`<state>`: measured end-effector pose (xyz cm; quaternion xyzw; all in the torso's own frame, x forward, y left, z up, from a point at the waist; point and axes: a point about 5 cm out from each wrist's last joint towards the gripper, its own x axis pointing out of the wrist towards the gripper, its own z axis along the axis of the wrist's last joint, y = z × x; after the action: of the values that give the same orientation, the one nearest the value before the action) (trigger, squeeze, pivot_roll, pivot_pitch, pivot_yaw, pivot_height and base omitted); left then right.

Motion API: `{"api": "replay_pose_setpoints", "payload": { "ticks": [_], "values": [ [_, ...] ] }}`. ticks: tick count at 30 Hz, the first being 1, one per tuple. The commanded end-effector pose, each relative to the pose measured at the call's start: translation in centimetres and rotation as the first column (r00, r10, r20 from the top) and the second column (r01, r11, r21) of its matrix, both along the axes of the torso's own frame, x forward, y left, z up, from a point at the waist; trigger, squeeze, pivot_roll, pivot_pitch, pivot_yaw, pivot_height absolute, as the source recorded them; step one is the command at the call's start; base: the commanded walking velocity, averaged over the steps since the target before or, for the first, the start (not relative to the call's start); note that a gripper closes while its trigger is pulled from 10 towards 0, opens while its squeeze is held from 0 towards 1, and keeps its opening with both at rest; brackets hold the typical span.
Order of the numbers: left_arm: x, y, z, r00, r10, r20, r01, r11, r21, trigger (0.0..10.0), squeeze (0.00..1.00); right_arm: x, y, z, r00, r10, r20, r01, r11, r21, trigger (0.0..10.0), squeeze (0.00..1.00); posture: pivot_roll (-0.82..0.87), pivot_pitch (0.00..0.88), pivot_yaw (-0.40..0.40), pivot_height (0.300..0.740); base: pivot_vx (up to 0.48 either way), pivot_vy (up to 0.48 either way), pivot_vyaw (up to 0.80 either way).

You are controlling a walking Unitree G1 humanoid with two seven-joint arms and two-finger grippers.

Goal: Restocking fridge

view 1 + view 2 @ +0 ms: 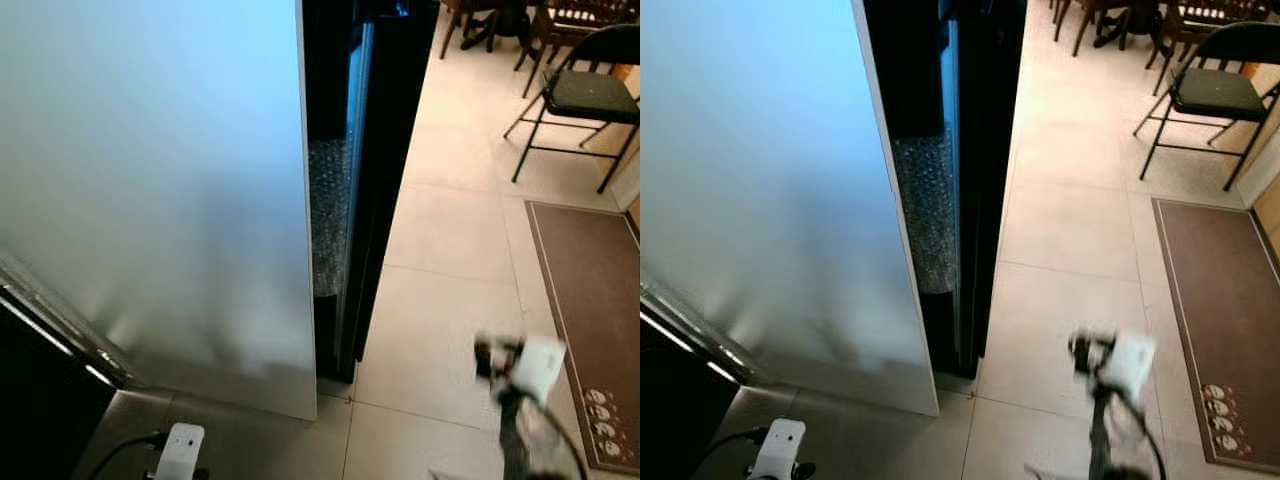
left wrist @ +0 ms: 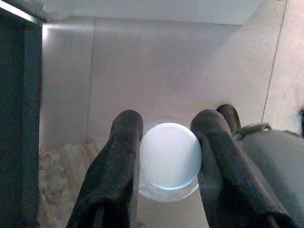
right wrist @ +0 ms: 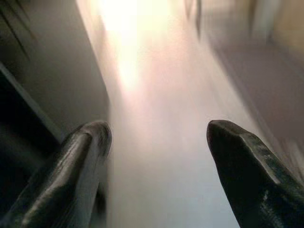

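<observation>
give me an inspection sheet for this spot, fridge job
surface: pale tile floor, bare where seen
job's things: fridge door open, white; bottle with white cap in left gripper
clutter: bubble wrap inside the fridge edge
grippers: left gripper shut on the bottle; right gripper open, nothing between fingers, blurred over the floor
cables: black cable by the left wrist
surroundings: brown mat to the right, black folding chair, wooden chairs beyond
</observation>
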<state>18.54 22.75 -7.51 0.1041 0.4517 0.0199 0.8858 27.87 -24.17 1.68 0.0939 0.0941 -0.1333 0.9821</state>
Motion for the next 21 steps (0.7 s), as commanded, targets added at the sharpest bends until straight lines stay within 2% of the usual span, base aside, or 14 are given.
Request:
{"api": "replay_pose_setpoints", "payload": {
  "ticks": [1,5,9,10,12,13,17,18,19,20,21],
  "values": [
    [-1.4,0.3,-0.6,0.999,0.011,-0.039,-0.011,1.000,0.013,10.0,0.00,-1.8,0.0,-1.7,0.998,-0.010,-0.062,0.011,1.000,0.008,10.0,0.00,0.08,0.077,0.014,0.740,0.000,0.000,0.00],
    [-2.4,0.3,-1.0,0.999,0.019,-0.049,-0.018,1.000,0.015,10.0,0.00,-0.6,0.3,0.5,0.997,0.058,0.052,-0.052,0.992,-0.114,10.0,0.00,0.07,0.062,0.011,0.740,0.000,0.000,0.00],
    [-2.9,0.3,-1.2,0.998,0.021,-0.055,-0.020,1.000,0.017,10.0,0.00,0.0,1.0,1.8,0.988,0.109,0.112,-0.090,0.982,-0.163,10.0,0.00,0.06,0.050,0.009,0.740,0.000,0.000,0.00],
    [-3.3,0.3,-1.4,0.998,0.020,-0.061,-0.018,1.000,0.018,10.0,0.00,0.5,2.1,3.1,0.975,0.157,0.159,-0.126,0.974,-0.188,10.0,0.00,0.04,0.039,0.007,0.740,0.000,0.000,0.00],
    [-3.4,0.3,-1.4,0.998,0.018,-0.064,-0.017,1.000,0.019,10.0,0.00,0.6,2.4,3.3,0.971,0.166,0.171,-0.134,0.974,-0.184,10.0,0.00,0.04,0.039,0.007,0.740,0.000,0.000,0.00],
    [-3.8,0.2,-1.6,0.997,0.016,-0.072,-0.015,1.000,0.020,10.0,0.00,1.2,3.9,4.3,0.958,0.207,0.200,-0.173,0.969,-0.175,10.0,0.00,0.04,0.029,-0.003,0.740,0.000,0.000,0.00],
    [-4.4,0.0,-1.8,0.997,0.029,-0.078,-0.028,1.000,0.012,10.0,0.00,2.6,6.9,5.8,0.930,0.278,0.240,-0.246,0.957,-0.154,10.0,0.00,0.04,0.019,-0.012,0.740,0.000,0.000,0.00],
    [-4.4,0.0,-1.8,0.997,0.029,-0.078,-0.028,1.000,0.012,10.0,0.00,2.6,6.9,5.8,0.930,0.278,0.240,-0.246,0.957,-0.154,10.0,0.00,0.04,0.019,-0.012,0.740,0.000,0.000,0.00],
    [-4.6,-0.1,-1.9,0.996,0.032,-0.079,-0.031,0.999,0.008,10.0,0.00,3.1,7.4,6.0,0.933,0.284,0.219,-0.253,0.954,-0.160,10.0,0.73,0.04,0.016,-0.013,0.740,0.000,0.000,0.00],
    [-4.7,-0.2,-2.0,0.996,0.035,-0.079,-0.035,0.999,0.005,10.0,0.00,3.4,7.6,6.3,0.933,0.282,0.224,-0.254,0.956,-0.146,10.0,1.00,0.04,0.015,-0.015,0.740,0.000,0.000,0.00],
    [-4.8,-0.3,-2.0,0.996,0.038,-0.080,-0.038,0.999,0.003,10.0,0.00,3.9,7.8,6.6,0.934,0.282,0.219,-0.254,0.956,-0.149,10.0,1.00,0.04,0.015,-0.015,0.740,0.000,0.000,0.00]
  ]
}}
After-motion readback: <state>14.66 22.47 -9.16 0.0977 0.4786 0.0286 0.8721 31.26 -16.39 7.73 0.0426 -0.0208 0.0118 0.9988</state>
